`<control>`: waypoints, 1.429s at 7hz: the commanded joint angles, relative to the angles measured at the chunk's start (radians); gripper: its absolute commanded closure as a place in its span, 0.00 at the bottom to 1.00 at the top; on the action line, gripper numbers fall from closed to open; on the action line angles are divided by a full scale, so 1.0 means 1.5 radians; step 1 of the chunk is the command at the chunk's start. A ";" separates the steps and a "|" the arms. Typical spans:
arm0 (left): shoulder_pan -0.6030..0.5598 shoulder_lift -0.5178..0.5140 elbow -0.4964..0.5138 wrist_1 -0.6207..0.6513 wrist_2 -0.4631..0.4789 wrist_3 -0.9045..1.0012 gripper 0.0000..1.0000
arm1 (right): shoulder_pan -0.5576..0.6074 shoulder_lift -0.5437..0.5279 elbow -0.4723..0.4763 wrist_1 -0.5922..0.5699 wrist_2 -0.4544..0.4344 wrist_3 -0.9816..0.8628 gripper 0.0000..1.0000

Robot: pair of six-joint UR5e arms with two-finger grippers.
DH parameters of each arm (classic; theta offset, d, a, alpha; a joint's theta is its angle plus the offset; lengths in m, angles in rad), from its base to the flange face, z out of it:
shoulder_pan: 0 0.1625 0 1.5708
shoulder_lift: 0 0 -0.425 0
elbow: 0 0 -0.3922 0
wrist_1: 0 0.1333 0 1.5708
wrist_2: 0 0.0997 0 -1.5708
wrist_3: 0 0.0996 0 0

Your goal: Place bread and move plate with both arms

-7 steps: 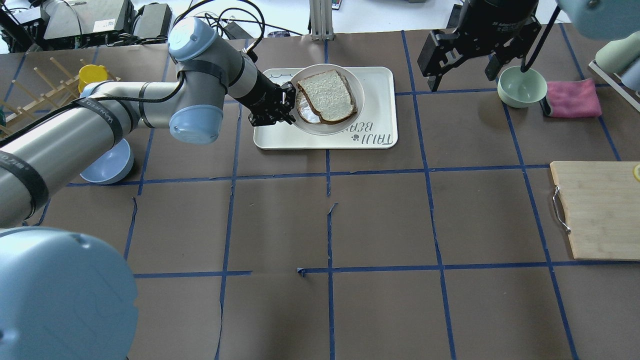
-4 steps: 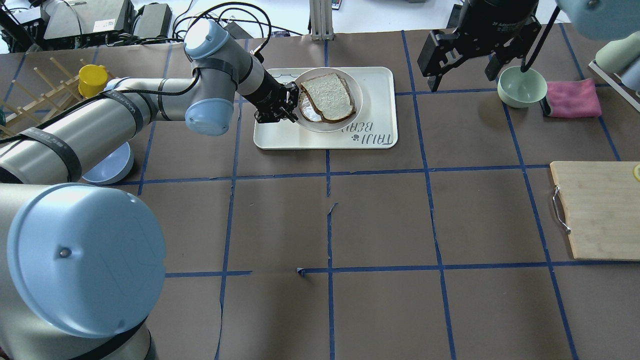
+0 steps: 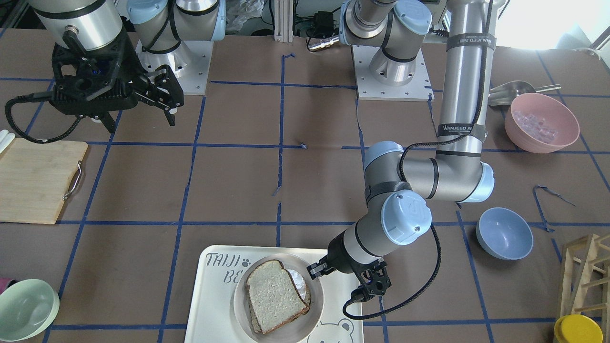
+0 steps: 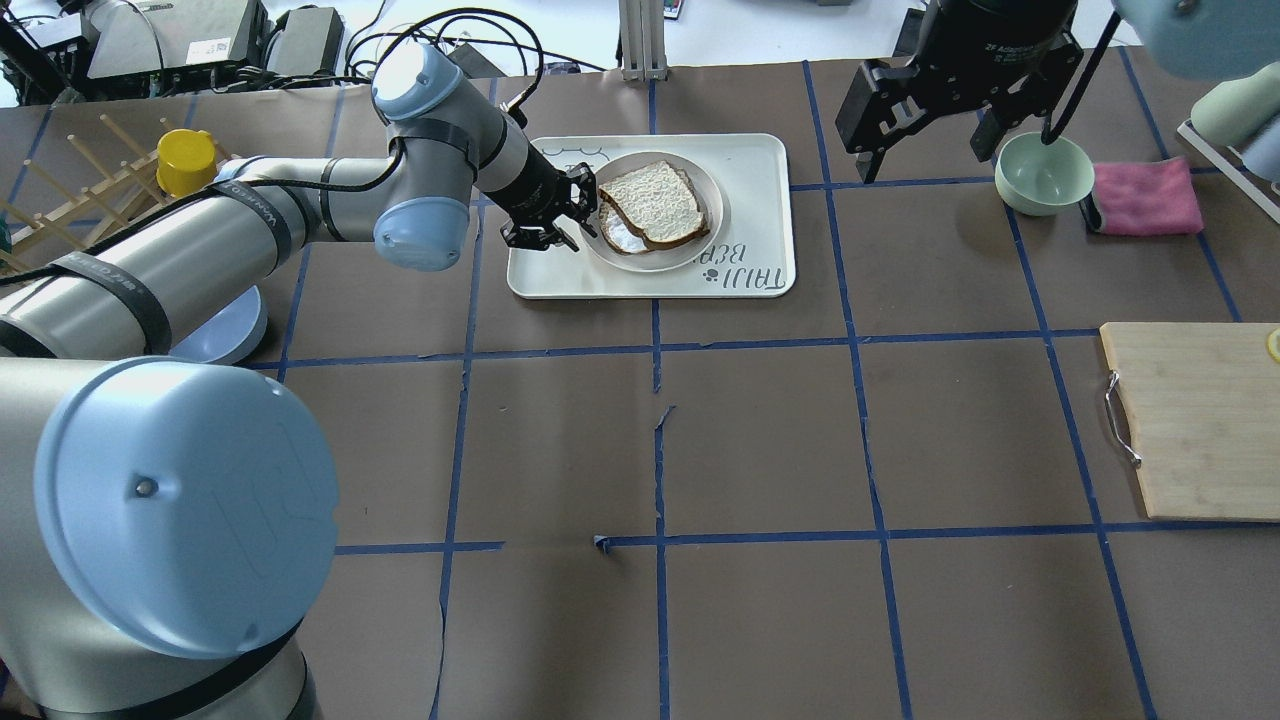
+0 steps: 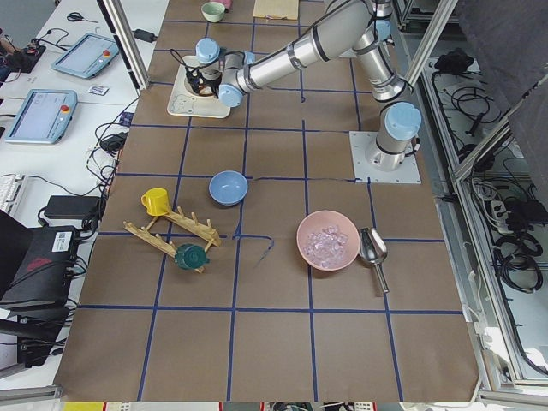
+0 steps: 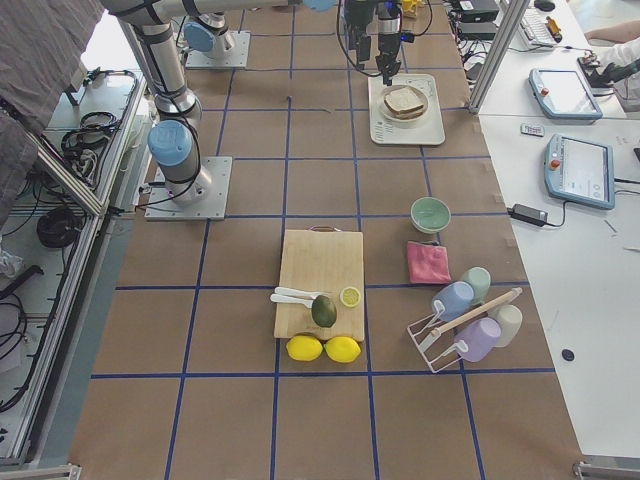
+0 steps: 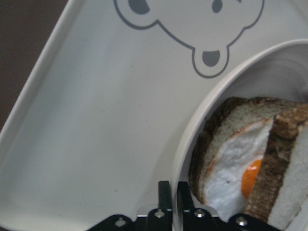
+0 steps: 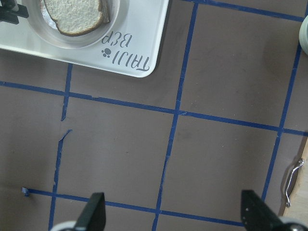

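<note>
The bread [image 4: 655, 203], a plain brown-crusted slice, lies on an egg-topped slice in the round cream plate [image 4: 698, 248]. The plate is over the "TAIJI BEAR" tray [image 4: 750, 170]; I cannot tell if it rests on it. My left gripper [image 4: 582, 213] is opening at the plate's rim at the side nearest its arm. The left wrist view shows the rim between its fingers [image 7: 164, 191] and the egg slice [image 7: 231, 163] just inside. In the front view the bread [image 3: 274, 295] and plate [image 3: 310, 320] are at the bottom. My right gripper [image 4: 930, 110] hangs open and empty, high at the far right.
A green bowl [image 4: 1043, 172] and a pink cloth [image 4: 1145, 195] lie under and beside the right gripper. A wooden cutting board [image 4: 1195, 420] is at the right edge. A blue bowl [image 4: 215, 335] and a yellow cup [image 4: 185, 160] on a wooden rack are at the left.
The left arm has swung and the plate with the bread now looks smaller and lower over the tray. The right arm has not moved.
</note>
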 commanded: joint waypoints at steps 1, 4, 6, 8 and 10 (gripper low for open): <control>-0.008 0.052 0.006 -0.059 0.035 0.008 0.00 | 0.000 0.000 0.000 0.000 0.000 0.001 0.00; -0.015 0.222 0.006 -0.350 0.065 0.101 0.00 | 0.000 0.000 0.000 0.000 0.000 0.000 0.00; -0.013 0.332 0.007 -0.491 0.129 0.181 0.00 | 0.002 0.000 -0.001 0.000 0.001 0.001 0.00; -0.012 0.395 0.007 -0.517 0.186 0.237 0.00 | 0.000 0.000 0.000 0.000 0.001 0.000 0.00; -0.002 0.405 0.005 -0.538 0.229 0.294 0.00 | 0.000 0.000 0.000 0.000 0.001 0.000 0.00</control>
